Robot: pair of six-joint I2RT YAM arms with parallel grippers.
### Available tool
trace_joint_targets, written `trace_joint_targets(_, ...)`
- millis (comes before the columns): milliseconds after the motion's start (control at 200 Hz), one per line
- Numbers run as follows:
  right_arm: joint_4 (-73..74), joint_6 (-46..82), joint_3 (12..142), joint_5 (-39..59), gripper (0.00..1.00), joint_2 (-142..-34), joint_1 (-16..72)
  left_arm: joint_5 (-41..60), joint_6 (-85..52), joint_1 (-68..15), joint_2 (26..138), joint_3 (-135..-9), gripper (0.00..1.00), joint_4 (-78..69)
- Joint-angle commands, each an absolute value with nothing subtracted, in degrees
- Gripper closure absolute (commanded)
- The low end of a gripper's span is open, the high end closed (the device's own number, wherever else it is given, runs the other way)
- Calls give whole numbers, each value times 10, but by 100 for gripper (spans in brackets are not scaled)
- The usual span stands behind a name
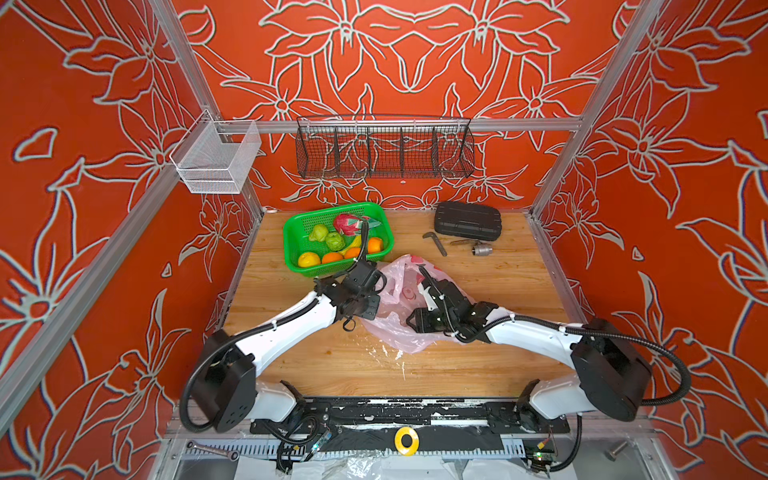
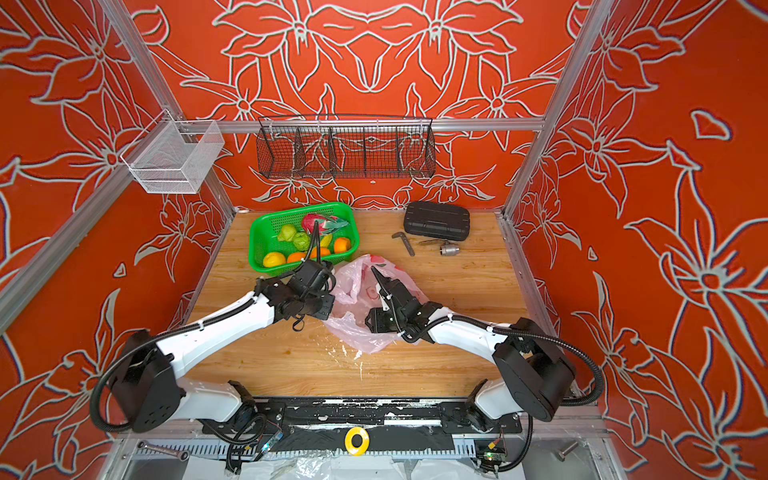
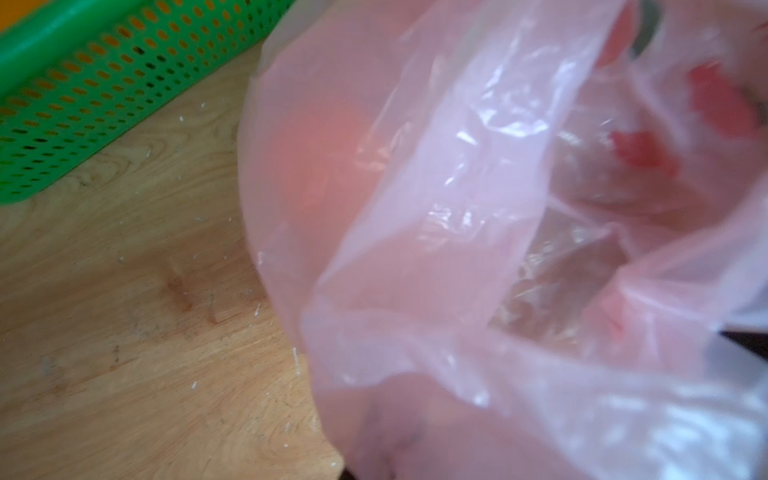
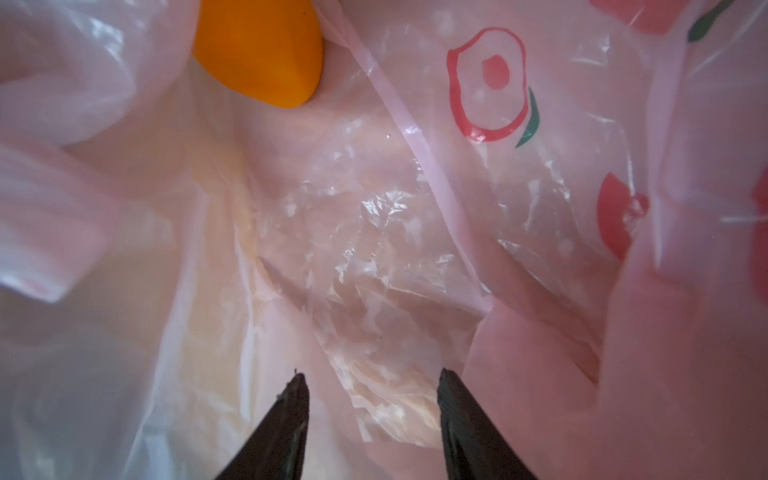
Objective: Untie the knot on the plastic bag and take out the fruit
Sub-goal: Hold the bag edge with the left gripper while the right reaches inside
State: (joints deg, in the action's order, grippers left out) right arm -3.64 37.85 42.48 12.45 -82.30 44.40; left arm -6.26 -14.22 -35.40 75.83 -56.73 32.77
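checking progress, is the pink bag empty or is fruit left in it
Not empty: the right wrist view shows one orange fruit inside the pink bag.

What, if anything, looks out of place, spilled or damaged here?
Only mild oddities: white flecks litter the wooden table by the near edge of the pink plastic bag, like chipped paint or debris. A hex key and a metal fitting lie loose beside the closed black case.

Red flower-patterned walls [image 1: 415, 62] (aluminium-framed) enclose a scuffed wooden tabletop [image 1: 478, 365] under even light.
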Motion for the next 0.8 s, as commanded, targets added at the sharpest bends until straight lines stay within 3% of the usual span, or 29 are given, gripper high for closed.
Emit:
trace_joint_targets(0,29,395,438,116,46,-815,449,-1,-154,-354,705,-565,78,270)
trace_joint_targets(165,107,424,454,123,42,-836,448,46,-171,-353,686,-582,71,267)
trace_joint_targets(335,168,448,479,120,38,-890,448,31,-193,-353,666,-589,33,276)
trace_joint_targets(520,211,466,520,161,38,-966,447,-14,-260,-285,600,-566,9,311)
trace_joint_targets(621,231,477,527,183,37,-991,448,15,-284,-218,571,-517,6,288)
trace_joint_targets(796,227,475,534,205,36,-1002,449,81,-324,-110,549,-426,8,238)
